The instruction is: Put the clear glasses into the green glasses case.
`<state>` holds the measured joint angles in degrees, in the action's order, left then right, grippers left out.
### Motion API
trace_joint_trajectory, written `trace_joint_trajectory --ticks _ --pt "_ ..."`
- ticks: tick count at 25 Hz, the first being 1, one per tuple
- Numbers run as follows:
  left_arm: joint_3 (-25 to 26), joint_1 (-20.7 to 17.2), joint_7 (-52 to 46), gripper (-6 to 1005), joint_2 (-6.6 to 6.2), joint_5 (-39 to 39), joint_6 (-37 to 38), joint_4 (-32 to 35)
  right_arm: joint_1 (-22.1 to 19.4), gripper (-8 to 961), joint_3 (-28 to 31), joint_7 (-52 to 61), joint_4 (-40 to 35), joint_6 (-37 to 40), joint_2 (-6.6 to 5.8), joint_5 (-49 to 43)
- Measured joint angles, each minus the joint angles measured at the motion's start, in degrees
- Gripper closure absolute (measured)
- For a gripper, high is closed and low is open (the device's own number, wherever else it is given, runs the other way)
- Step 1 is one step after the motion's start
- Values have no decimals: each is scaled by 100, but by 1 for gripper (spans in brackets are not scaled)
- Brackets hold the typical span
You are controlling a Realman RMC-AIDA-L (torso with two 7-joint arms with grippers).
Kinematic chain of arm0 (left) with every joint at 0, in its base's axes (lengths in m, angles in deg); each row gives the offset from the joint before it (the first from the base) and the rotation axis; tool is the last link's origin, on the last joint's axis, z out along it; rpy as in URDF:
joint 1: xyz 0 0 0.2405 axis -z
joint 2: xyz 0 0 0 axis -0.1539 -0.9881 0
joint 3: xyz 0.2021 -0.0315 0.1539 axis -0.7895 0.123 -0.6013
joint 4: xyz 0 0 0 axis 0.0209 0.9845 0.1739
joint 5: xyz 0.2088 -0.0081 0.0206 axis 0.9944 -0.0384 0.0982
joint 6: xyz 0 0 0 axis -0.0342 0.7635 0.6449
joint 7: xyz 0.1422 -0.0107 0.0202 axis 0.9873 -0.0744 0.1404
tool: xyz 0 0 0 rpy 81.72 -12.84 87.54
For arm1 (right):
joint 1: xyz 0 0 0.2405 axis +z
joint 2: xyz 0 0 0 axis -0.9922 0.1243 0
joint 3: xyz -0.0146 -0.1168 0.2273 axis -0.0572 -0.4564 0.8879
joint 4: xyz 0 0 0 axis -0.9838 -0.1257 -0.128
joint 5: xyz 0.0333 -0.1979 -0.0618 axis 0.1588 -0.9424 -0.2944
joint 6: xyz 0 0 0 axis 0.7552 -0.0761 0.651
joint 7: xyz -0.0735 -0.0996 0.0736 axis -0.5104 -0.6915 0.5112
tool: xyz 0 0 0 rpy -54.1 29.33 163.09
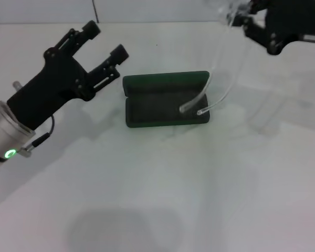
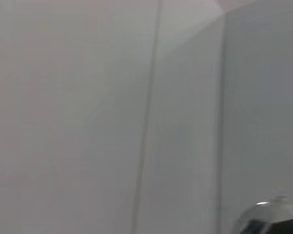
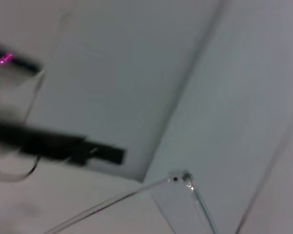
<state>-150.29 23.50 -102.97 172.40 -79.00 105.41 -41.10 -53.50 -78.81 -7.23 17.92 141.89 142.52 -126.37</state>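
your left gripper (image 1: 106,44) sits raised above the white table (image 1: 147,199), its matte black fingers (image 1: 89,29) spread apart with nothing between them. behind them you see the boxy black linkage, then a brushed silver wrist collar with a small green light. the left wrist view gives you only pale flat surfaces and seams, plus a rounded silver bit at one edge.

just beside those fingertips, toward your right arm and a little lower, lies the case (image 1: 165,100): a dark green rectangle with rounded corners, hinged open, the lid standing along its far side and the tray showing a dark, dull lining.

the glasses (image 1: 220,68) are colourless see-through plastic, thin and glossy. they hang down from your right gripper, the two slim temple arms curving below it. both rounded tips end at the case's end nearest that gripper, one over the lining, the other about at the rim. whether they touch the case you cannot tell.

your right gripper (image 1: 236,18) is high, past the case's far corner, black and jointed, pinching the front of the glasses. the lens there is hard to make out. the right wrist view shows you a clear hinge corner and a thin temple of the glasses (image 3: 183,183) against plain grey, with your left arm a dark blurred bar beyond.
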Motion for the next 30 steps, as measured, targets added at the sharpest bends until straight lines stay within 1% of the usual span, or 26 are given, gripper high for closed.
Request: trace_joint_trajectory --ticks 1,3,5,7,8,9,10,11,12,13,15,17,18,19,21,27,30 --pt "0 42 5 182 0 61 39 -5 50 838 129 397 150 55 -34 -10" --pt "0 140 11 182 -1 186 112 -14 167 838 231 1099 432 115 -154 -70" --pt "0 241 37 182 -1 304 150 -15 318 838 238 1788 824 199 -321 -75" --pt "0 356 92 182 -1 456 172 -8 607 838 239 2335 1477 349 -540 -80" --pt "0 425 124 182 -1 533 184 -2 798 838 232 2539 1893 433 -675 -82" --pt "0 529 157 182 2 651 192 0 1189 838 201 2745 2764 625 -925 -85" --pt "0 602 175 181 7 728 197 5 1189 838 201 2745 2764 625 -925 -85" --pt "0 814 185 181 17 928 198 25 1384 838 183 2784 3302 732 -1026 -133" --pt "0 814 185 181 17 928 198 25 1497 838 180 2794 3579 774 -1073 -203" --pt "0 907 186 181 17 992 193 42 1641 838 173 2808 3923 829 -1111 -344" --pt "0 1093 187 181 19 1140 153 71 1758 838 173 2896 4136 911 -1091 -716" --pt "0 1204 188 181 26 1212 123 74 1780 839 175 3011 4100 1027 -1033 -1005" --pt "0 1204 188 182 26 1212 123 74 1779 839 181 3058 4069 1078 -1006 -1100" --pt "0 1337 188 182 31 1301 69 76 1768 839 199 3094 4042 1130 -981 -1161" --pt "0 1418 210 182 37 1362 5 89 1729 839 232 3137 4028 1201 -959 -1167" --pt "0 1672 460 181 43 1490 -464 414 1706 839 535 3293 4016 1659 -964 -1133" --pt "0 1720 518 181 43 1528 -660 509 1769 839 584 3356 4002 1880 -980 -1133"
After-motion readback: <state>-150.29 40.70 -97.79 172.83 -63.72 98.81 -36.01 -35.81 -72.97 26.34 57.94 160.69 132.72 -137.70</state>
